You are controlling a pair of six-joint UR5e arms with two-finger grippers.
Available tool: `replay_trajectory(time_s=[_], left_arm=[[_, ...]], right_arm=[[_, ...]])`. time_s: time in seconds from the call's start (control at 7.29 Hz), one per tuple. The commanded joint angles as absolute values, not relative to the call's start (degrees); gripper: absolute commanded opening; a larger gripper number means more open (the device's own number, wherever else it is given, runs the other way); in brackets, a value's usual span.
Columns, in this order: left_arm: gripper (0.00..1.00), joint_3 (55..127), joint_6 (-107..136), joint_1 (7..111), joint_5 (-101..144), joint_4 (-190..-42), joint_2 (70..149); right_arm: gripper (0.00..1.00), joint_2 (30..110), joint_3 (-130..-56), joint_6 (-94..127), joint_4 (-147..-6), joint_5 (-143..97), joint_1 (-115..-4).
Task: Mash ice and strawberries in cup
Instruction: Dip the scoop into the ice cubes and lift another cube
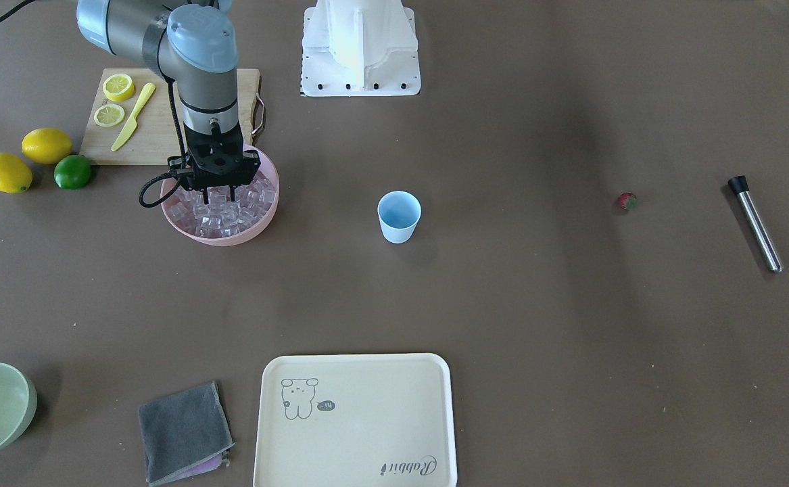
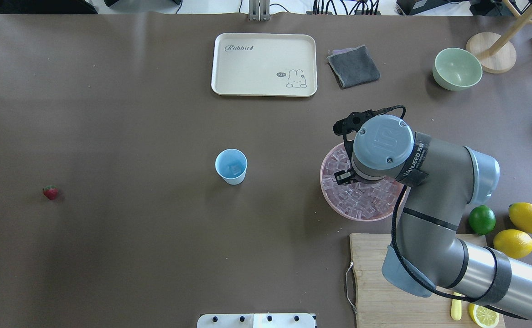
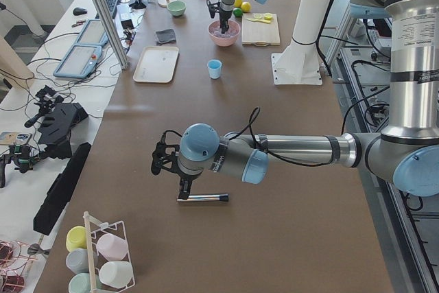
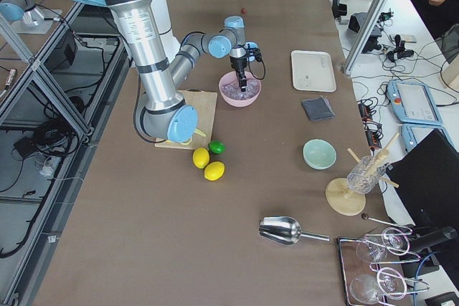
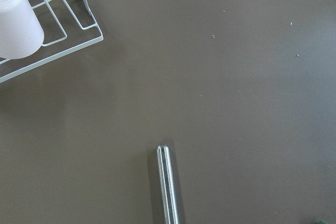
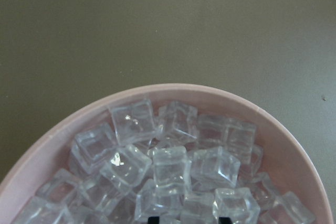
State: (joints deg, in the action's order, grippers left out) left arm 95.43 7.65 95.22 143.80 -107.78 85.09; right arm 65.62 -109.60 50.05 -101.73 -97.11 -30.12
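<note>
Right fingers (image 1: 216, 195) are spread apart, tips down among the ice (image 6: 168, 169). Too many cubes to count, all in 1 pink bowl (image 6: 63, 129). 1 cup (image 1: 399, 216) stands upright on the bench, well apart from those fingers. 1 strawberry (image 1: 627, 201) lies beyond the cup, nearer the left fingers (image 3: 184, 190), which hang over 1 steel rod (image 5: 169, 182). Can't tell if those are wide or narrow. Near the right fingers, on the side away from the cup: 2 lemons (image 1: 46, 145), 1 lime (image 1: 72, 172), 2 lemon slices (image 1: 118, 86), 1 knife (image 1: 133, 116).

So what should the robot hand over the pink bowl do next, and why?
Probably close its fingers on a cube. The right gripper is down in the pink bowl, with its fingers apart among the ice, and it looks like nothing is gripped yet.
</note>
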Motion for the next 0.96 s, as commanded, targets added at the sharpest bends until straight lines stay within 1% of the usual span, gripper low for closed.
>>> replay_trajectory(time_s=[0.0, 0.14, 0.41, 0.69, 0.82], left_arm=[[0.99, 95.27, 7.65, 95.36, 143.88, -107.75, 85.08], [0.99, 95.27, 7.65, 95.36, 143.88, -107.75, 85.08], [0.99, 95.36, 7.65, 95.36, 143.88, -107.75, 85.08], [0.99, 95.10, 7.65, 95.36, 144.23, -107.75, 85.08], [0.99, 95.36, 7.65, 95.36, 145.10, -107.75, 85.08]], right_arm=[[0.28, 65.57, -109.33, 50.01, -101.69, -97.12, -30.32], [0.14, 65.57, -109.34, 49.75, -101.69, -97.38, -30.67], [0.11, 65.39, -110.03, 48.52, -101.86, -97.82, -31.63], [0.09, 61.90, -112.76, 49.91, -102.30, -99.13, -33.13], [0.07, 58.83, -110.24, 53.14, -102.22, -99.14, -32.96]])
